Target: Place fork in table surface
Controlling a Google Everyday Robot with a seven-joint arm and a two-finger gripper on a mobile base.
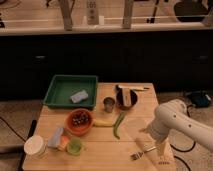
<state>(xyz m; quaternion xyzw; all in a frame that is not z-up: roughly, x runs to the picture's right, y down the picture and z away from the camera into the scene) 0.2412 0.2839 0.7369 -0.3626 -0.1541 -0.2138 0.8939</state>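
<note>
The slim silver fork [142,152] lies on the light wooden table surface [107,150] near the front right corner, tines pointing left. My gripper [161,151] hangs down from the white arm [175,120] at the fork's handle end, low over the table. Whether it touches or holds the fork does not show.
A green tray [60,87] with a grey sponge [78,96] sits at the back left. A metal cup [109,103], a black bowl [126,98] with a light-coloured utensil, a green pepper [118,125], a banana [102,122], an orange bowl [80,120], a white cup [35,146] and a small green cup [75,146] fill the left and middle.
</note>
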